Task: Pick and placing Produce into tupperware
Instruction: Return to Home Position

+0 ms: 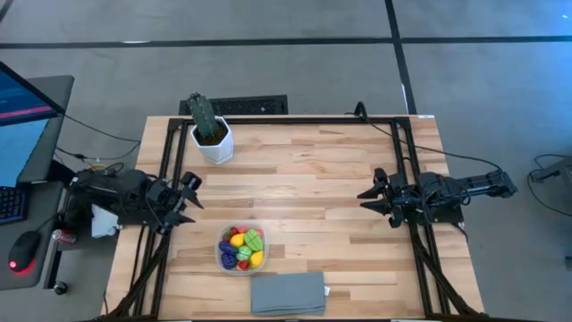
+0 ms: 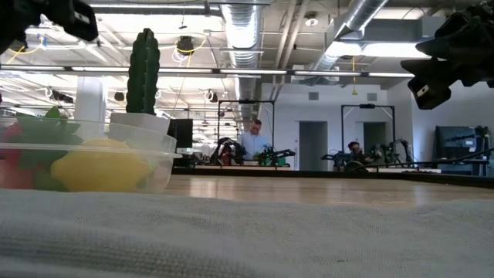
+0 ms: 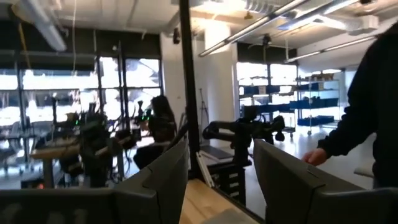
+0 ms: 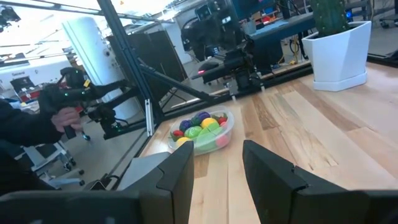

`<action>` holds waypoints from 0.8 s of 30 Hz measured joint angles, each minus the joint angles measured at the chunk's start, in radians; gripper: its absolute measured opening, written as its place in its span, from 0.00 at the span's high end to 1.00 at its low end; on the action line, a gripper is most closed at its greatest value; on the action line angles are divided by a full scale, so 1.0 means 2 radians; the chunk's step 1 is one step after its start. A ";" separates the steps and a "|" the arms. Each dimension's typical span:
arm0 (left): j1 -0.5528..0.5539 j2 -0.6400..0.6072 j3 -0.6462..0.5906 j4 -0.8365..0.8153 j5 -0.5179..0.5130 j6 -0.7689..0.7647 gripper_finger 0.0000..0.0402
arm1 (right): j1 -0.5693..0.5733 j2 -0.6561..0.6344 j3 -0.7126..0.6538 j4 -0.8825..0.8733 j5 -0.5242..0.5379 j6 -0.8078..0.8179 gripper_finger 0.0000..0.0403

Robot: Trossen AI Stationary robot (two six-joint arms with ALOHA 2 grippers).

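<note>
On wooden table: tupperware holds produce | left tool, right tool parted, empty | person behind, seemingly seated

The tupperware, a clear rounded-square container with low walls, stands upright and open-topped on the wooden table, left of the middle and toward the front edge. The produce lies heaped inside it, filling it with small yellow, green, purple and red pieces.
</note>
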 joint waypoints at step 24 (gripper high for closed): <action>0.015 0.000 -0.015 0.067 0.068 -0.009 0.57 | 0.000 0.000 0.000 0.000 0.000 0.000 0.60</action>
